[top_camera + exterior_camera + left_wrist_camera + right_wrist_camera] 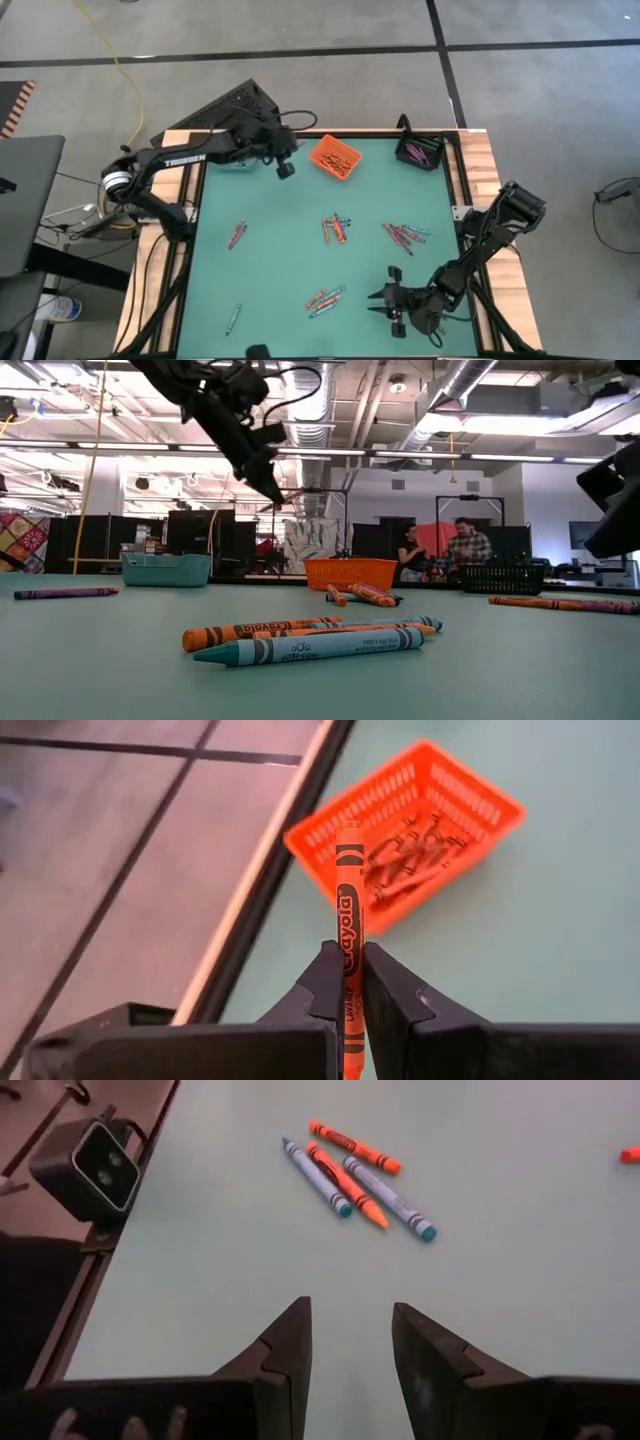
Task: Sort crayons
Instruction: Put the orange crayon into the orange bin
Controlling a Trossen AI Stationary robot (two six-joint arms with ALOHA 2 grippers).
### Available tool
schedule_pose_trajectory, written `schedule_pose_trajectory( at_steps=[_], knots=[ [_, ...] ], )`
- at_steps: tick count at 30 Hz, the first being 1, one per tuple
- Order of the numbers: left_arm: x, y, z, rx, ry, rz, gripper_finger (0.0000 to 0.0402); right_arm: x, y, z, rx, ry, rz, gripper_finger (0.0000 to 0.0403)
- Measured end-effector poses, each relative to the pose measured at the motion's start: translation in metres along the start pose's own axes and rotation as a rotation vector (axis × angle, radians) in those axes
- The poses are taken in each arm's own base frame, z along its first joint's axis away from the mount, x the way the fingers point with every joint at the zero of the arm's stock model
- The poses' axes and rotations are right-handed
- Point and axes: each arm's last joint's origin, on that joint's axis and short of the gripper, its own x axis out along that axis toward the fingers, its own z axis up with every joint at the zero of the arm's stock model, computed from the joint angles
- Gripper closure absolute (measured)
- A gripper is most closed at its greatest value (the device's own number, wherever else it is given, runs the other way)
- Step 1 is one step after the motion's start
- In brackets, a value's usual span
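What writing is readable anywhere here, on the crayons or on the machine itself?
"Crayola": on the orange crayon held upright in the left gripper, seen in the left wrist view.
"TROSSEN": white letters on the left arm, high view.
Wrappers of the orange and teal crayons lying nearest in the low view: "Crayola" on the orange, "ULTRA-CLEAN" on the teal.

The thin orange wax crayon clamped between the left gripper's dark fingers reads "Crayola" down its paper wrapper. White letters, apparently "TROSSEN", run along the dark left arm. Wrappers of some table crayons are readable too.
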Motion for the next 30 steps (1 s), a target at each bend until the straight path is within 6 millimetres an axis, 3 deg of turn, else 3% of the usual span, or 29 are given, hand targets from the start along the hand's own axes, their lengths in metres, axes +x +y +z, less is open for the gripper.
schedule_pose_trajectory(
  at_steps=[12, 23, 30],
  knots=[
    [0.076, -0.013, 0.005, 0.051, -0.010, -0.099, 0.0395, 0.002, -0.002, 0.004, -0.011, -0.028, -0.018, 0.0270],
    [0.123, -0.019, 0.045, 0.181, -0.006, -0.126, 0.0395, 0.003, -0.003, 0.005, -0.035, -0.039, -0.039, 0.0270],
    [0.151, -0.023, 0.047, 0.239, 0.121, -0.149, 0.0371, 0.003, -0.003, 0.005, -0.035, -0.039, -0.039, 0.0270]
  ],
)
